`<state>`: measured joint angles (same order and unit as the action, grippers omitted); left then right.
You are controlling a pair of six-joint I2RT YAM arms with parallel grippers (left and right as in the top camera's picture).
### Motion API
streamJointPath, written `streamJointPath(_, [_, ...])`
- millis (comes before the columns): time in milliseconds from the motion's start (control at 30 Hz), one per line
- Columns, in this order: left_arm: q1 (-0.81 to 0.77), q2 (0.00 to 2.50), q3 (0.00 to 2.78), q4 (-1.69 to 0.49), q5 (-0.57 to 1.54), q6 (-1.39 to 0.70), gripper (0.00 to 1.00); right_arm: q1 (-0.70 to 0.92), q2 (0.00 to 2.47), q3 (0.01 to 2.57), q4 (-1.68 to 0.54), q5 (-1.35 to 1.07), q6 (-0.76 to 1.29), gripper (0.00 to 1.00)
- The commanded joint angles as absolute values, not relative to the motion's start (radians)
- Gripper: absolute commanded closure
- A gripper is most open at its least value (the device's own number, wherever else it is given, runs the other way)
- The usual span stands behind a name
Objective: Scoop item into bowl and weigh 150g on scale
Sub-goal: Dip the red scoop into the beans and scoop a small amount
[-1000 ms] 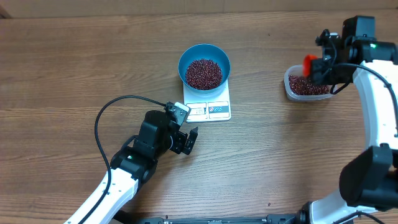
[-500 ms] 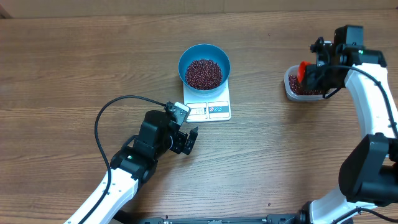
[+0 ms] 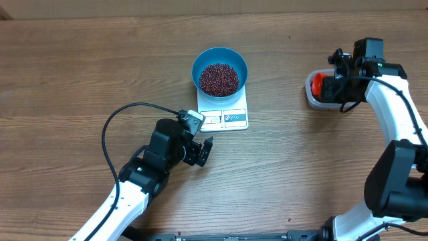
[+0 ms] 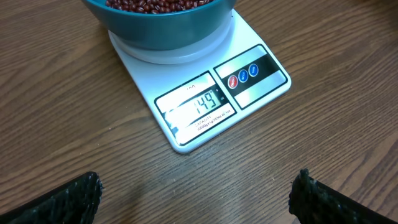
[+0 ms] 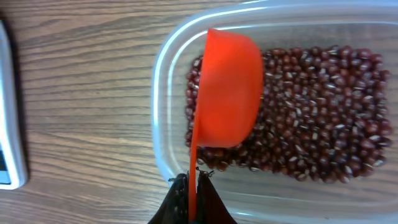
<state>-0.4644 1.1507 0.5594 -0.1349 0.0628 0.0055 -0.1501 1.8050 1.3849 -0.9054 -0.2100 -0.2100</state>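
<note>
Overhead view: a blue bowl (image 3: 220, 52) stands on the 12 o'clock end of a white scale (image 3: 224, 118), near the middle of the wooden surface (image 3: 80, 67). A heap of dark red-brown beans (image 3: 219, 79) fills the bowl's middle, with blue wall showing all round. The scale's front edge, with its display (image 4: 198, 103) and three round buttons, faces 6 o'clock. In the left wrist view the display reads 149.

The left tool (image 4: 196, 185) hangs at about 7 o'clock from the scale, near it but not touching. Its two dark fingers are spread wide, one in each lower corner of the left wrist view, with only bare wood between them. A black cable (image 3: 107, 130) loops out from the left arm toward 9 o'clock.

At 3 o'clock from the bowl, well apart, lies a clear rounded-rectangular tub (image 5: 163, 93) with more beans spread over its floor. The right tool (image 5: 191, 193) is over it, fingers pressed together on the thin handle of an orange scoop (image 5: 227, 87). In the right wrist view the handle shows edge-on and the cup's rounded back faces the camera. The cup is inside the tub at the end nearer the scale, over the beans; whether it touches them cannot be told.
</note>
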Motion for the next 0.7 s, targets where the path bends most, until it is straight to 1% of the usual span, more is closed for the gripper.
streamJointPath(0, [-0.465, 1.158, 0.558, -0.134, 0.051, 0.000, 0.01, -0.152, 1.803, 1.380, -0.900, -0.268, -0.205, 0.96])
streamJointPath(400, [-0.465, 1.158, 0.558, -0.134, 0.051, 0.000, 0.01, -0.152, 1.807, 1.380, -0.912, -0.244, -0.206, 0.96])
streamJointPath(667, [-0.465, 1.158, 0.558, -0.134, 0.051, 0.000, 0.00, -0.152, 1.810, 1.380, -0.913, -0.173, -0.205, 0.96])
